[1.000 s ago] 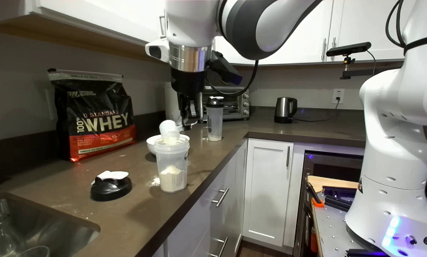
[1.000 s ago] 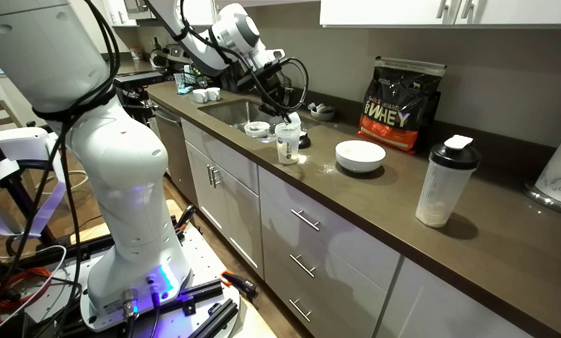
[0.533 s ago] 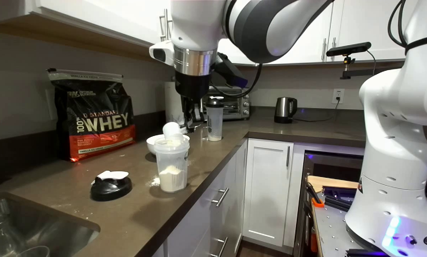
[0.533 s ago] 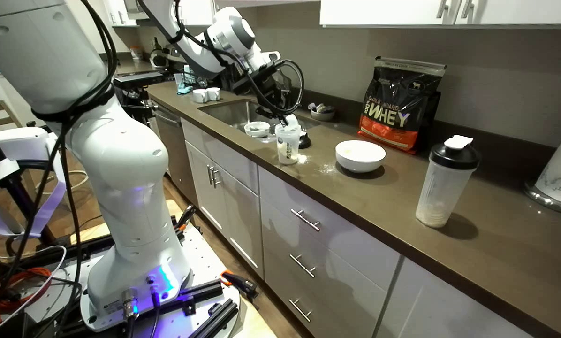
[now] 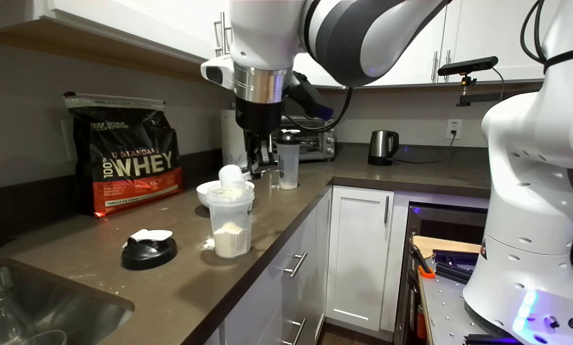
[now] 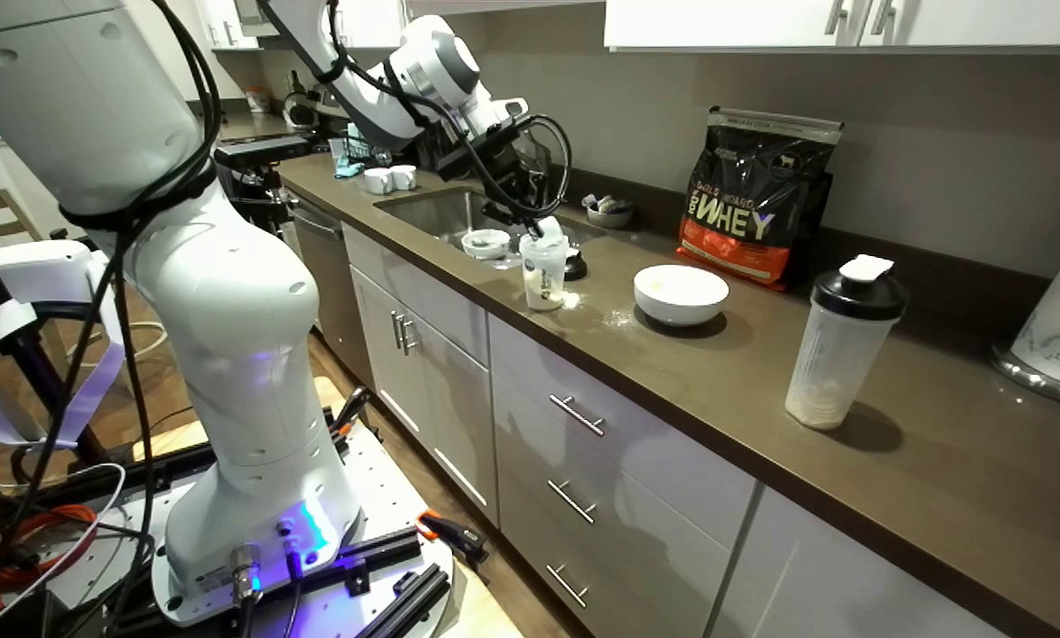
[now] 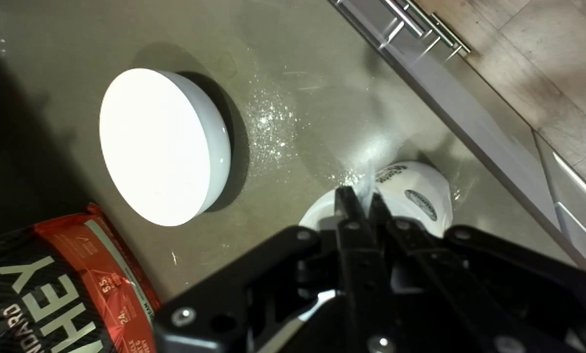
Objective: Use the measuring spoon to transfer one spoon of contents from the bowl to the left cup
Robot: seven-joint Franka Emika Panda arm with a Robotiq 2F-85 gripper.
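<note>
- The open cup [image 5: 218, 213] stands upright on the tabletop [image 5: 181, 282], its lower part filled with pale powder [image 5: 230, 243].
- Just above the open cup, the claw [image 7: 361, 197] has its 2 fingers [image 7: 344, 201] together, clamped on the handle of the measuring spoon [image 5: 230, 175].
- The measuring spoon is tipped over at the open cup's mouth, closed end upward; whether it touches the rim, I cannot tell.
- The white bowl [image 6: 681, 303] sits near the open cup, to its right in an exterior view.
- Spilled powder [image 7: 271, 130] dots the tabletop between the open cup and the white bowl, with more just beside the open cup's base.
- The lidded cup [image 6: 836, 354] stands well apart from the open cup, to its right in an exterior view, a little powder in its bottom.
- The black lid [image 5: 148, 252], white flap on top, lies near the open cup, to its left in an exterior view.
- The whey bag [image 6: 752, 204] stands behind and right of the open cup in an exterior view.
- The sink [image 5: 95, 302] lies left of the open cup in both exterior views.
- The kettle [image 5: 377, 146] and toaster oven [image 5: 313, 143] stand well behind the open cup in an exterior view.
</note>
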